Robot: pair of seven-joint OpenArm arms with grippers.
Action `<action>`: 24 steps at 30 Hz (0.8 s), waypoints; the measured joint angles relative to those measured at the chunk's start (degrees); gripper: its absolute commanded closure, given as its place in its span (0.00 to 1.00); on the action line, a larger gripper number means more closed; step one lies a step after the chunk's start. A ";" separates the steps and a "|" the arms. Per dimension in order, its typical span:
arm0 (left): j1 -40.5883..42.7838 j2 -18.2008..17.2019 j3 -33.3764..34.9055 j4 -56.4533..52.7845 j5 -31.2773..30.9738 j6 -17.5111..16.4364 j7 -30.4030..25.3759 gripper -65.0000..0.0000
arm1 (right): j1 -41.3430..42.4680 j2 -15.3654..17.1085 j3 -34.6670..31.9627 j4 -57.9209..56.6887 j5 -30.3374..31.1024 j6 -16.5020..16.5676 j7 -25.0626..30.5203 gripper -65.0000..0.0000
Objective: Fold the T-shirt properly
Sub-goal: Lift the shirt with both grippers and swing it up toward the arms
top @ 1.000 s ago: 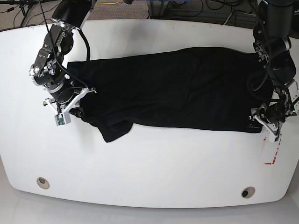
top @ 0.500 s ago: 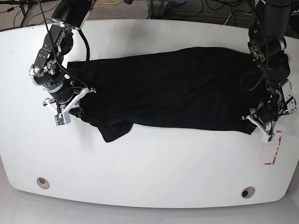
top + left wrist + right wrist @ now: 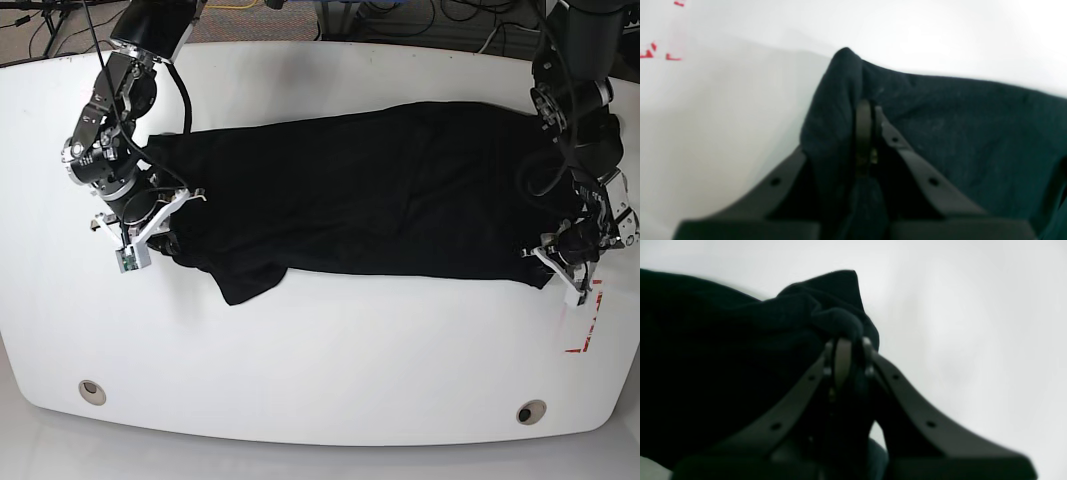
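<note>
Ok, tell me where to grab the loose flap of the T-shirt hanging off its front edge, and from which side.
Take the flap at its free corner, coming from the bare table in front. It lies flat, jutting past the T-shirt hem with its edge exposed there. Both the left tool and right tool are already shut on the T-shirt's end corners, so one would probably have to let go.

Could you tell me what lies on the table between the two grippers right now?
In the base view, only the T-shirt spans the stretch from the right gripper to the left gripper; each is shut on one end of it.
</note>
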 measured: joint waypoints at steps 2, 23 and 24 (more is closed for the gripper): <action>0.87 0.28 -1.25 3.91 0.07 -0.17 2.23 1.00 | 0.26 0.15 0.00 0.92 0.02 0.00 0.07 1.00; -3.45 5.81 -3.67 45.33 -0.59 -0.46 23.80 1.00 | 18.64 10.49 -0.46 -6.95 1.57 0.92 -0.09 1.00; -4.57 5.73 -3.67 46.88 -0.72 -0.61 24.44 1.00 | 19.85 10.80 -0.50 -7.23 1.55 1.55 -0.04 1.00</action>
